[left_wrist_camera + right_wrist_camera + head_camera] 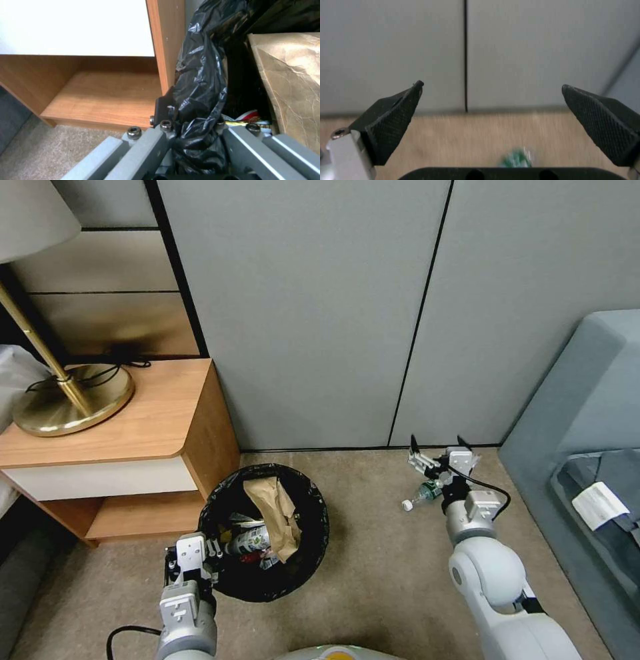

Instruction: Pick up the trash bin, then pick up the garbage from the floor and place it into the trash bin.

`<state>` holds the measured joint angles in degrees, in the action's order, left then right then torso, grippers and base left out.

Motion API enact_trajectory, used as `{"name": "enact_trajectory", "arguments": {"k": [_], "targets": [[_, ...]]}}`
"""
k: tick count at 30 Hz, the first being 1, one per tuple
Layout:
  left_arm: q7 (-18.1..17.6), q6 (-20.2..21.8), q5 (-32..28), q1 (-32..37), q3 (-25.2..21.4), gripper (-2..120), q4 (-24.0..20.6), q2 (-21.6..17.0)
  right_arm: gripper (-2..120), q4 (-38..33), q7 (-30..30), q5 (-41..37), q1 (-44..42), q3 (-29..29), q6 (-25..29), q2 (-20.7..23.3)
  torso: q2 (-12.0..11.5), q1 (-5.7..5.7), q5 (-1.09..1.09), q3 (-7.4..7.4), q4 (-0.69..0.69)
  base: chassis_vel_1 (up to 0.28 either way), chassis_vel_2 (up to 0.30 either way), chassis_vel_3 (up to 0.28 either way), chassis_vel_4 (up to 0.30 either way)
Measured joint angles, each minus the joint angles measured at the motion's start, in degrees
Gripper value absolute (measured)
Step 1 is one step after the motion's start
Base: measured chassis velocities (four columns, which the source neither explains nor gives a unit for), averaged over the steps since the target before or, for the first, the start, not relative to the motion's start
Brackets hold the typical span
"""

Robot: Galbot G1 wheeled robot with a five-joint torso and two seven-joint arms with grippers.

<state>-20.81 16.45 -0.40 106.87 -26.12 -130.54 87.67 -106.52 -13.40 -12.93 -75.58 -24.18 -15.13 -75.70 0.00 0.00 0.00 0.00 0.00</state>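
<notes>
The trash bin (313,553), lined with a black bag, stands on the carpet beside the nightstand. It holds a brown paper bag (277,513), a plastic bottle (250,540) and wrappers. My left gripper (200,561) is shut on the bin's near-left rim; in the left wrist view the left gripper (195,130) pinches the crinkled black bag (200,82), with the paper bag (290,82) just inside. A small plastic bottle (420,493) with a green label lies on the floor near the wall. My right gripper (437,441) hangs open just above it. In the right wrist view the bottle (516,158) lies low between the spread fingers (391,122).
A wooden nightstand (120,440) with a brass lamp base (73,400) stands left of the bin. Grey wall panels (320,313) close the back. A grey upholstered seat (587,400) borders the right. Open carpet (380,573) lies between bin and bottle.
</notes>
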Motion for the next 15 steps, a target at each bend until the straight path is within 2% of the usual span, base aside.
{"name": "enact_trajectory", "arguments": {"k": [3, 10, 12, 15], "targets": [[0.0, 0.0, 0.0, 0.0, 0.0, 1, 0.0, 0.0, 100, 1.8, -0.9, -1.3, 0.1, 0.0, -2.8, 0.0, 0.0, 0.00, 0.00, 0.00, 0.00, 0.000, 0.000, 0.000, 0.000], [0.0, 0.0, 0.0, 0.0, 0.0, 1, 0.0, 0.0, 100, 4.0, -2.4, -5.1, -0.1, -0.2, -5.5, -0.2, 0.0, 0.00, -0.01, 0.00, -0.01, 0.000, 0.000, 0.000, 0.000], [0.0, 0.0, 0.0, 0.0, 0.0, 1, 0.0, 0.0, 100, 5.2, -4.2, -10.8, -0.1, -0.2, -7.7, -0.7, 0.0, 0.00, -0.01, 0.00, -0.01, 0.000, 0.000, 0.000, 0.000], [0.0, 0.0, 0.0, 0.0, 0.0, 1, 0.0, 0.0, 100, 6.7, -5.4, -13.0, 0.0, -0.1, -8.3, -1.1, 0.0, 0.00, 0.00, 0.00, -0.01, 0.000, 0.000, 0.000, 0.000]]}}
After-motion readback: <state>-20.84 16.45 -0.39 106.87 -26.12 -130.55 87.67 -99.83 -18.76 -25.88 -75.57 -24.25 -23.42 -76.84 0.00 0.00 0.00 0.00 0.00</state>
